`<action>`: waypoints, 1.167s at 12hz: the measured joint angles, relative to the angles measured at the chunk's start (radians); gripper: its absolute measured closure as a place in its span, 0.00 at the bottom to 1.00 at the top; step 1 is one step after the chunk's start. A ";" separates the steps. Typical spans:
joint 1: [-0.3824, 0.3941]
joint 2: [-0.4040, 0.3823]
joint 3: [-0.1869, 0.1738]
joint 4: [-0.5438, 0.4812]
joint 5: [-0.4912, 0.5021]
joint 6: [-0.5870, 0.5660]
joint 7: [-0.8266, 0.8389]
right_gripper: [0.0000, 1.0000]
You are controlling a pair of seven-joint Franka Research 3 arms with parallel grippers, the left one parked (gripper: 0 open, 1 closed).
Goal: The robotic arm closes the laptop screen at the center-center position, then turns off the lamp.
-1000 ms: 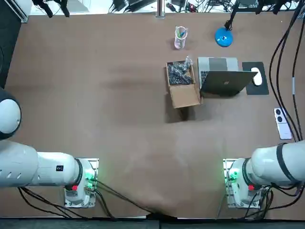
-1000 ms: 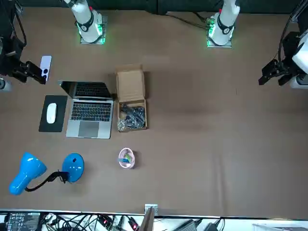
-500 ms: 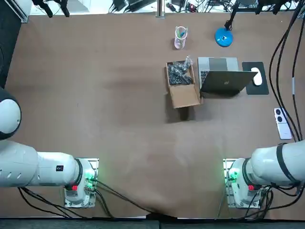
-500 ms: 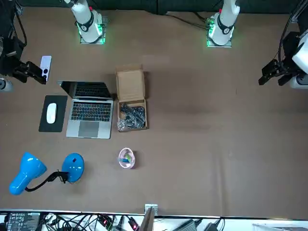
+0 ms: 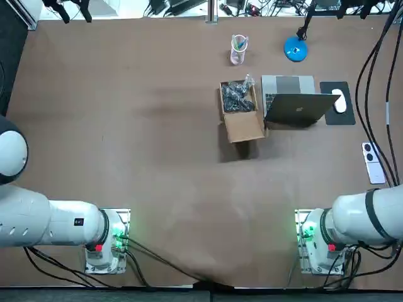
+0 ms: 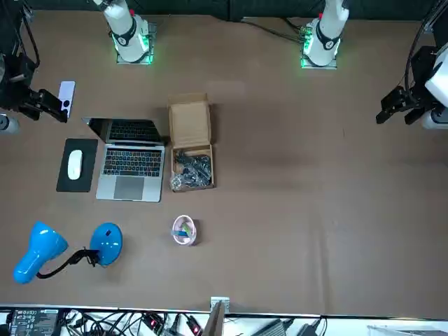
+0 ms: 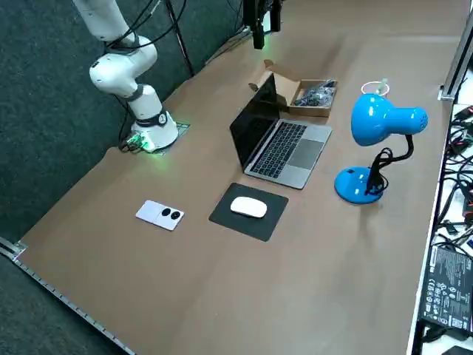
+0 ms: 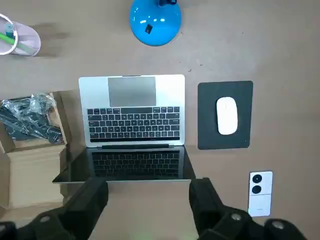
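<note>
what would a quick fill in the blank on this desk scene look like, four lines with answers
The laptop lid is not yet ____. The white mouse lies on a black ____. The lamp is coloured ____. The right gripper hangs above the table near the laptop, its fingers ____.
Missing: closed; mouse pad; blue; open.

We see our right arm (image 5: 364, 217) as glossy white rounded links with dark bands. Its base (image 5: 313, 241) glows green beside a red button (image 5: 332, 248), and black cables (image 5: 343, 267) trail off it. Our black end effector (image 8: 149, 189), fingers spread, hangs just beyond the laptop (image 8: 132, 125) lid.
</note>
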 joint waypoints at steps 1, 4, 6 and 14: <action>0.000 0.000 0.000 0.000 0.000 0.000 0.000 0.00; 0.000 0.000 0.001 0.000 0.000 0.000 -0.001 0.00; 0.000 -0.001 0.002 0.000 0.000 0.000 -0.001 0.00; 0.005 -0.118 0.016 -0.078 0.003 0.000 0.001 0.00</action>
